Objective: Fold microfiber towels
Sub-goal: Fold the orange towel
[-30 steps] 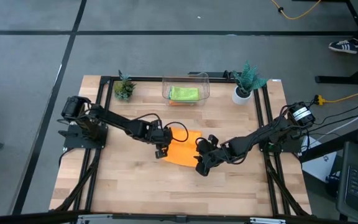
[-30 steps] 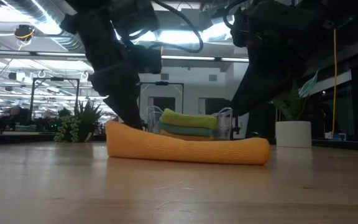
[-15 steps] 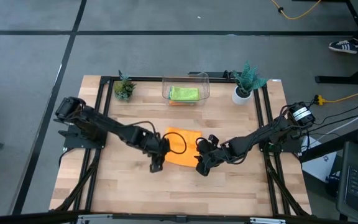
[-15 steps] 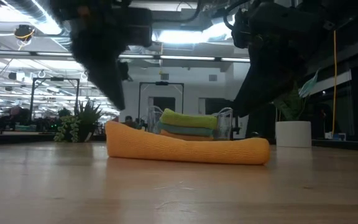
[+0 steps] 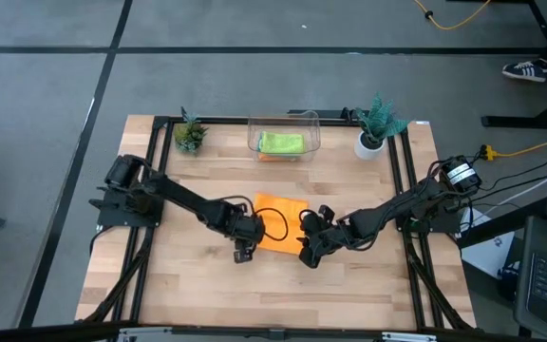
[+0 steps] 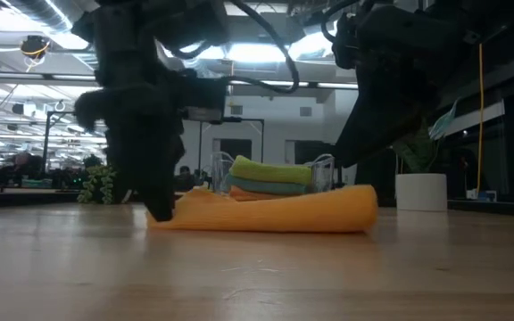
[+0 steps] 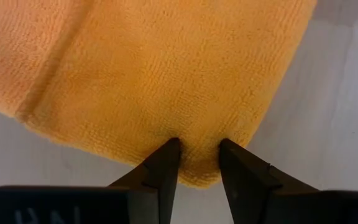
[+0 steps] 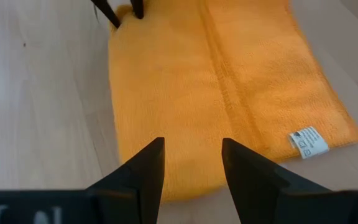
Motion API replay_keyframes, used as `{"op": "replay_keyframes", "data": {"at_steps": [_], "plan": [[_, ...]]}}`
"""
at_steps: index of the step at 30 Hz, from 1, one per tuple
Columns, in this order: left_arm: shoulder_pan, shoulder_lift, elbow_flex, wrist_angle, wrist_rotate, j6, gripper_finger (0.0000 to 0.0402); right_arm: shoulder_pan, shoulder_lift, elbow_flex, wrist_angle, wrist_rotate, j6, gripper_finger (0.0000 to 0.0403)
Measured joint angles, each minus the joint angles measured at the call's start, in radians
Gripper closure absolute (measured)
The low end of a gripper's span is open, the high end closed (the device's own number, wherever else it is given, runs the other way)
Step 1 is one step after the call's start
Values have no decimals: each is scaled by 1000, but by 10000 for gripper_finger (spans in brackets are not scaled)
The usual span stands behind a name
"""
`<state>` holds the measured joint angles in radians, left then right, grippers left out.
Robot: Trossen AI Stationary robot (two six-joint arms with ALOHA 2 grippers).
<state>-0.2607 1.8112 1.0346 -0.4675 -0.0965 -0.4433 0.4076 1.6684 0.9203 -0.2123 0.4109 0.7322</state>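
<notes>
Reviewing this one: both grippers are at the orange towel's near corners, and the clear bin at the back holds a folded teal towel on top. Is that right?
Not quite: the towel on top in the clear bin is lime green, as the high view shows; the low view has a teal one beneath it. The rest holds: the left gripper and the right gripper each sit at a near corner of the orange towel.

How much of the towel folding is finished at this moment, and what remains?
Done: folded towels, lime green on top, sit stacked in the clear bin. In hand: the orange towel lies folded over on the table; the left hand has its fingers part open around its corner, the right hand straddles its other near edge. Left: finishing this fold and binning it.
</notes>
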Motion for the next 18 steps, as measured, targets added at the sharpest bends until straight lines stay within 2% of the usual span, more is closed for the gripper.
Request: {"op": "replay_keyframes", "data": {"at_steps": [5,12,14,18], "plan": [[14,-5,7,-6,21,0,289,0,0,0,0,0,0,240],[9,-126,66,-58,1,5,289,0,0,0,-3,-7,-4,240],[-4,-140,65,-55,3,18,289,0,0,0,-2,-27,-17,240],[-46,-130,65,-51,2,94,286,3,4,0,33,-131,-96,240]]}}
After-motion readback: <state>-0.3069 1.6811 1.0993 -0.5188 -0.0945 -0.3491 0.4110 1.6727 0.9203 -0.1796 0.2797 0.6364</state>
